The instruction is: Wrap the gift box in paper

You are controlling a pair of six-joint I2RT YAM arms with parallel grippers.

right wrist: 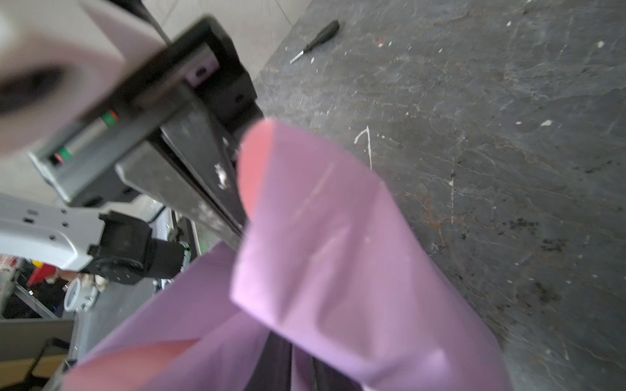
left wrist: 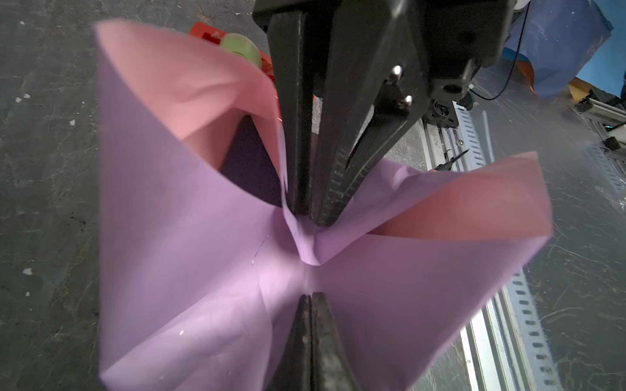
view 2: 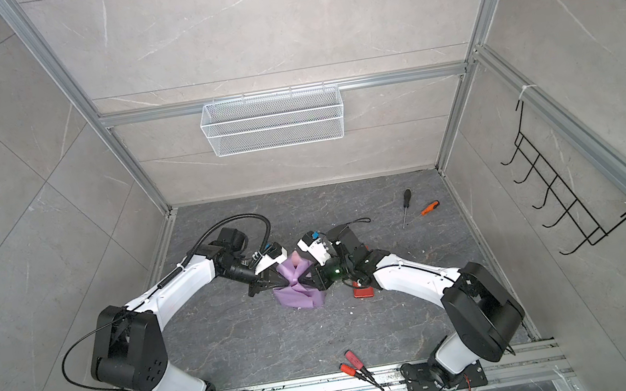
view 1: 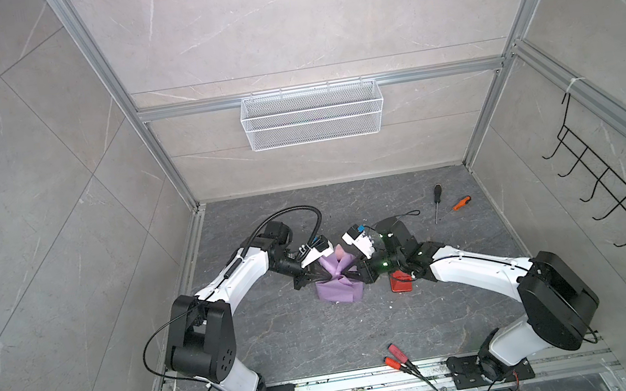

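Centrally on the dark grey table (view 1: 324, 337), the paper (view 1: 338, 291), lilac outside and pink inside, is gathered up into a loose pouch. Inside that pouch, the left wrist view shows a dark corner of the gift box (left wrist: 250, 162), with paper standing around the sides that show.

The left end effector (left wrist: 310, 298) is closed, its tips pinching the paper where the creases meet. The right end effector (left wrist: 311, 216) faces it from the opposite side, clamped on an upright fold of the same paper. The two sets of tips are just apart.

Just right of the paper sits a red tape dispenser (view 1: 400, 281) carrying a green roll (left wrist: 242, 47). Far behind the paper, a white wire mesh basket (view 1: 313, 121) hangs on the back wall.

Behind the paper to the right, a black-handled screwdriver (view 1: 437, 199) and an orange-handled screwdriver (view 1: 462, 202) lie well apart from it. In front of the paper, bare table runs to red-handled pliers (view 1: 400, 356) beside the front metal rail (view 1: 331, 385).
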